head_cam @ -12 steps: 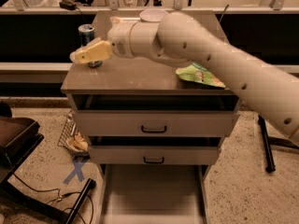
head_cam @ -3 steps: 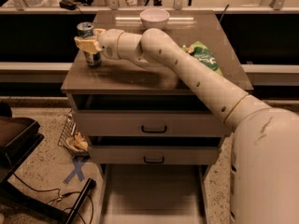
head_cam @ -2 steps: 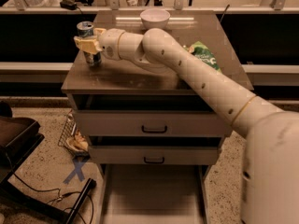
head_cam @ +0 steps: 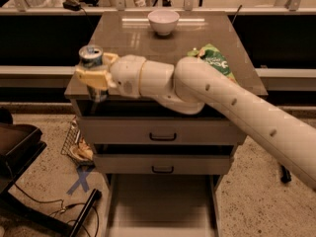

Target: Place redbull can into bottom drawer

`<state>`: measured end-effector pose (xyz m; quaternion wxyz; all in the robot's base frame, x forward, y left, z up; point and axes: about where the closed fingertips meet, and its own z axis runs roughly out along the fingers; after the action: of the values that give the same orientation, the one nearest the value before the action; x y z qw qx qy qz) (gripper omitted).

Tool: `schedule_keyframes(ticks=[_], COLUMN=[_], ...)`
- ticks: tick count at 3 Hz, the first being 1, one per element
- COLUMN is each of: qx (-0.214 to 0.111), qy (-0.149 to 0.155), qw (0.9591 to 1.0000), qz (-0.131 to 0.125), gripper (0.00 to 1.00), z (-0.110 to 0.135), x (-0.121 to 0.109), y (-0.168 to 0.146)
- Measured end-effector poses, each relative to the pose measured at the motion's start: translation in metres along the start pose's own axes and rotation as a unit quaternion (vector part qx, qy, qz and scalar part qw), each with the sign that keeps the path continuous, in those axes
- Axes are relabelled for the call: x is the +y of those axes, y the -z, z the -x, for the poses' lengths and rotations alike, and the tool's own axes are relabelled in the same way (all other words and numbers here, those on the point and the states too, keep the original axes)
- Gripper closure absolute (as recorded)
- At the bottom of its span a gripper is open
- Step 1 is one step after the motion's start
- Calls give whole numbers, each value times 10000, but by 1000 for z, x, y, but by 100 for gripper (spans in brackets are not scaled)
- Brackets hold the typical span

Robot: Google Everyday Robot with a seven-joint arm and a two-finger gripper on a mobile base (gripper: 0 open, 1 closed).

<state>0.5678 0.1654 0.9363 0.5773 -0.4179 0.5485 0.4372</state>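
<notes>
Redbull can [head_cam: 91, 56] carried to cabinet [head_cam: 148, 46] edge, gripped in claw [head_cam: 92, 76]

Dim, with a warm yellow-brown cast all over. Pale glare streak across the cabinet top [head_cam: 128, 43] on either side of the bowl [head_cam: 163, 21], lit from above and behind. Brightest along the arm [head_cam: 247, 107] and at the gripper [head_cam: 94, 77], clamped on the can [head_cam: 91, 57] at the front left corner. Deep shadow under the top's lip; flat, even grey on the drawer [head_cam: 160, 206] floor.
</notes>
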Motion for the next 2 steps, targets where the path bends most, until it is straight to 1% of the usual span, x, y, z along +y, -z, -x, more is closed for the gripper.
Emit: schedule_keyframes(ticks=[1,2], qx=[31,88], qy=[-308,-793], qw=[9982,9957], qz=[521,461], gripper=[100,100], z=[-23,-69], x=[71,106], y=[42,98])
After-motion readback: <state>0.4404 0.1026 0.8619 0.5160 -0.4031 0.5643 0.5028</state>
